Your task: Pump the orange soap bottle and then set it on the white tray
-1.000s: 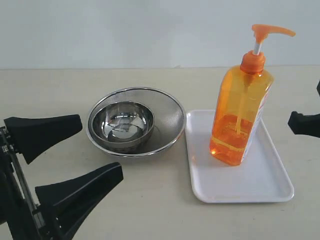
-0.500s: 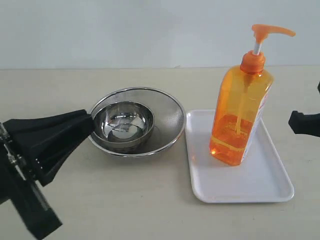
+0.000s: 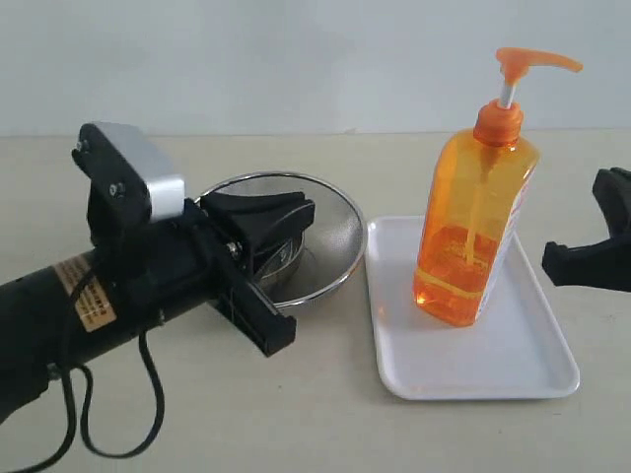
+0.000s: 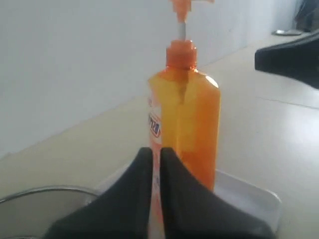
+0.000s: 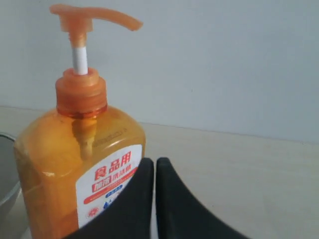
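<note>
The orange soap bottle (image 3: 473, 227) stands upright on the white tray (image 3: 513, 360), pump head raised and spout pointing right. My left gripper (image 3: 304, 211) is shut and empty; it hovers over the steel bowl and points at the bottle from the left, a gap apart. In the left wrist view the bottle (image 4: 192, 114) rises just beyond that gripper (image 4: 155, 150). My right gripper (image 3: 552, 266) hangs at the tray's right side, clear of the bottle. The right wrist view shows that gripper (image 5: 154, 162) shut with nothing in it, the labelled bottle (image 5: 65, 164) beside it.
A round steel mesh bowl (image 3: 335, 212) with a smaller steel bowl inside sits left of the tray, partly covered by my left arm. A black cable (image 3: 148, 394) trails from that arm across the beige table. A pale wall runs behind.
My left gripper has shut and swung up from the lower left corner to above the bowl, pointing at the bottle. The right gripper has shifted a little toward the tray. The bottle has not moved.
</note>
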Motion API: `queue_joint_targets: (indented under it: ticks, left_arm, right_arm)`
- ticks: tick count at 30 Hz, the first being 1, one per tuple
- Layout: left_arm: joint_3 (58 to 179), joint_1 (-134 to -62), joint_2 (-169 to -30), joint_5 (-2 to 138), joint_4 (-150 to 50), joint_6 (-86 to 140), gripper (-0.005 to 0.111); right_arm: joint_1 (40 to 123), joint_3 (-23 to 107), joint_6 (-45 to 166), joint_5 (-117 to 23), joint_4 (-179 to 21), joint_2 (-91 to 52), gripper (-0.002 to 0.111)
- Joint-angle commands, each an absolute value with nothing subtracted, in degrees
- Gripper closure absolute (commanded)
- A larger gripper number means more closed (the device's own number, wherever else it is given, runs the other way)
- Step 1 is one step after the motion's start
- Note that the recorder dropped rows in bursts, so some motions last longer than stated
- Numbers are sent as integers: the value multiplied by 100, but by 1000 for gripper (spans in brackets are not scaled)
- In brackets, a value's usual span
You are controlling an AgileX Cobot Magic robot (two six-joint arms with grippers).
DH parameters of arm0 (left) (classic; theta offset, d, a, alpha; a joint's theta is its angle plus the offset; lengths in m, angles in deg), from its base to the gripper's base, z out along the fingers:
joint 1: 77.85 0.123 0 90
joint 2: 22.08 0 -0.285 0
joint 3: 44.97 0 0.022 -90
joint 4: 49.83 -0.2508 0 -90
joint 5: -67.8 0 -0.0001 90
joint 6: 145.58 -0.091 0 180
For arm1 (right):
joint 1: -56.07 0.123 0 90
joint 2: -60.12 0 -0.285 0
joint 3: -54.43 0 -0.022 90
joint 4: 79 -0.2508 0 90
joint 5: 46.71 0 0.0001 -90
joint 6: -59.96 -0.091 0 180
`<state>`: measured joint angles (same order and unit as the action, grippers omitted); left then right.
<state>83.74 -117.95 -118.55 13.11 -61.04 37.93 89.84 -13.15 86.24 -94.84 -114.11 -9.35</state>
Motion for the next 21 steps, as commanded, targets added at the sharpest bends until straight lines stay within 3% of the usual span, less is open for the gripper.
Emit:
queue_joint_targets:
  ticks: [1, 8, 13, 21]
  left_arm:
    - [8727, -10802, -12439, 425, -7762, 5373, 102]
    - [9994, -9896, -13136, 642, -9779, 6918, 102]
    - [10878, -9918, -13563, 710, -10516, 7378, 102]
    - [12125, -9927, -14583, 469, -10923, 8011, 102]
  right_arm:
    - [8976, -1283, 8591, -10009, -11251, -1666, 108]
    - [8976, -1283, 8044, -10891, -11257, -2592, 108]
    - [8897, -1205, 7937, -11304, -11255, -2924, 108]
    - [7974, -900, 7230, -11416, -10123, -3603, 108]
